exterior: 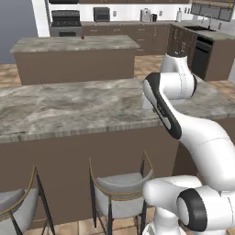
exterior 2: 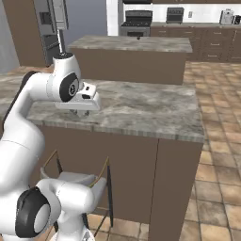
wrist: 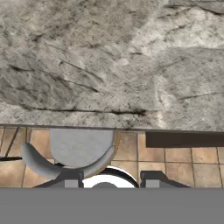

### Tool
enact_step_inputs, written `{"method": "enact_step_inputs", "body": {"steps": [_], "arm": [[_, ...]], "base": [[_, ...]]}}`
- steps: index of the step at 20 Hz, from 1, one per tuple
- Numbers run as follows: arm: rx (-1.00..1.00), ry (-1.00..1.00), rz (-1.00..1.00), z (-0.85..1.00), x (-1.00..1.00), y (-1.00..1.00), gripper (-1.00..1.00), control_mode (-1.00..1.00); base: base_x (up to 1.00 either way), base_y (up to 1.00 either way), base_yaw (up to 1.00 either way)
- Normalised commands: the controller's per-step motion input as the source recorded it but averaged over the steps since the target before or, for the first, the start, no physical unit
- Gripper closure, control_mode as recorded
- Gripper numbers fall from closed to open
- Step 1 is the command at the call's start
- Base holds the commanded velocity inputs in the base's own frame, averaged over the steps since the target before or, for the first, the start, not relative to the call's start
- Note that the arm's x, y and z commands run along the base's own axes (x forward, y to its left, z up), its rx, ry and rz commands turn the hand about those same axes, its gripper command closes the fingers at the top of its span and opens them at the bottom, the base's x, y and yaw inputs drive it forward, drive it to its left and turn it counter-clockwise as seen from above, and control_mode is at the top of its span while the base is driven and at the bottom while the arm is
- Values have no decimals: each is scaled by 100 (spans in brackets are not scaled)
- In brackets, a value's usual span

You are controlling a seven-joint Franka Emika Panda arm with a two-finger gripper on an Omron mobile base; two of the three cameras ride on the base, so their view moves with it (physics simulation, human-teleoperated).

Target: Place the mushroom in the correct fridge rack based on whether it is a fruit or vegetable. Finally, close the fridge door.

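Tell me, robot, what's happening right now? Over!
Claw open, holding nothing, hanging over the marble counter. Grey stool just below. Fridge spotted, but no mushroom. Over.

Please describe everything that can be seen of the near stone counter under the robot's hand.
The near counter is a long island with a grey, dark-veined marble-looking top and plain brown sides. Its slab overhangs the base a little. The gripper hangs just above the top near the front edge, and whether it touches cannot be told. Two grey-seated stools stand against its front on the tiled floor.
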Motion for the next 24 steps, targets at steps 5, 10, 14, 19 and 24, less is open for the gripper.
{"method": "enact_step_inputs", "body": {"steps": [5, 10, 14, 19, 24], "arm": [[0, 0, 0, 0, 0, 0, -100, 100], [0, 0, 0, 0, 0, 0, -100, 100], [0, 0, 0, 0, 0, 0, -100, 100], [0, 0, 0, 0, 0, 0, -100, 100], [0, 0, 0, 0, 0, 0, -100, 100]], "base": [[-4, -30, -5], [0, -100, -16], [2, -100, -13], [14, -100, -8], [77, -100, 0]]}}
